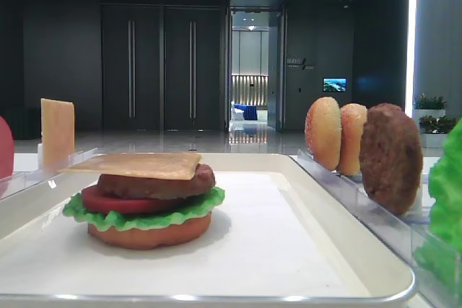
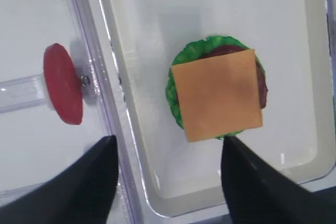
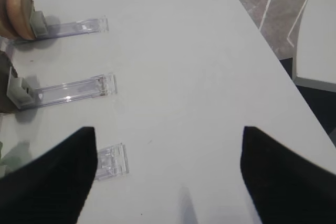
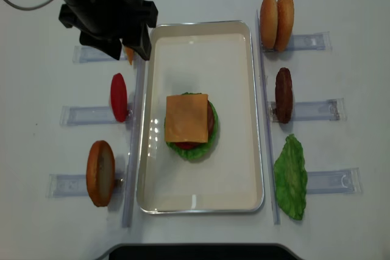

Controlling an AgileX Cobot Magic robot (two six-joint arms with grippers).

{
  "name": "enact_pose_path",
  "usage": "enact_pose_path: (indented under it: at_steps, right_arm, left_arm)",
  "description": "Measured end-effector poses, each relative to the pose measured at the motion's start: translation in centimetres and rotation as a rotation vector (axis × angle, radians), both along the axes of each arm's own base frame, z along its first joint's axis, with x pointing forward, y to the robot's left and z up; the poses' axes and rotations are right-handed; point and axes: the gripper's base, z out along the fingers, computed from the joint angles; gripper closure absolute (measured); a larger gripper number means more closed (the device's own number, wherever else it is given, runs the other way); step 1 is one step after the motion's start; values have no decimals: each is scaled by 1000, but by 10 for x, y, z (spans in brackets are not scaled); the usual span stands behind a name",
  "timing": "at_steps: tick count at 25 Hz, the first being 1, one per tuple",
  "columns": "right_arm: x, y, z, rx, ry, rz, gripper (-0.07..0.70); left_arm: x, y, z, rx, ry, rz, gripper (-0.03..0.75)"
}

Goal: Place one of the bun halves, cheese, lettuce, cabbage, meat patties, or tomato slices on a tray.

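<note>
On the cream tray (image 4: 201, 53) stands a stack topped by a square cheese (image 4: 187, 117) slice. Beneath it show a meat patty (image 1: 155, 185), a tomato slice (image 1: 101, 198), lettuce (image 1: 144, 216) and a flat bun half (image 1: 148, 234). My left gripper (image 2: 169, 138) hangs open above the tray's far-left corner, beside the cheese (image 2: 218, 95), with nothing between its fingers. In the overhead view the left arm (image 4: 103, 10) is over the tray's far-left corner. My right gripper (image 3: 168, 128) is open over bare table.
Clear racks flank the tray. On the left stand a second cheese slice (image 1: 58, 131), a red tomato slice (image 4: 118, 97) and a bun half (image 4: 100, 173). The right racks hold two bun halves (image 4: 276, 21), a patty (image 4: 283, 94) and a lettuce leaf (image 4: 291, 178).
</note>
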Motion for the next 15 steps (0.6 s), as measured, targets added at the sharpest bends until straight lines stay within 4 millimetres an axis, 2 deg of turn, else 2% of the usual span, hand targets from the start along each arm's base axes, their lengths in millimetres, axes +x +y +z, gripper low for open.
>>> enact_pose_path:
  at_steps: [2,4,10,12,15]
  right_arm:
    - [0,0,0,0,0,0,96]
    - [0,0,0,0,0,0,96]
    - [0,0,0,0,0,0,96]
    - [0,0,0,0,0,0,96]
    - [0,0,0,0,0,0,96]
  left_arm:
    - [6,14,0,10,-3,47,244]
    - [16,37,0,28,-12,113,244]
    - [35,121,1,105,-28,239,244]
    - [38,140,-2,125,-19,245,244]
    - [41,159,-8,146,3,249,244]
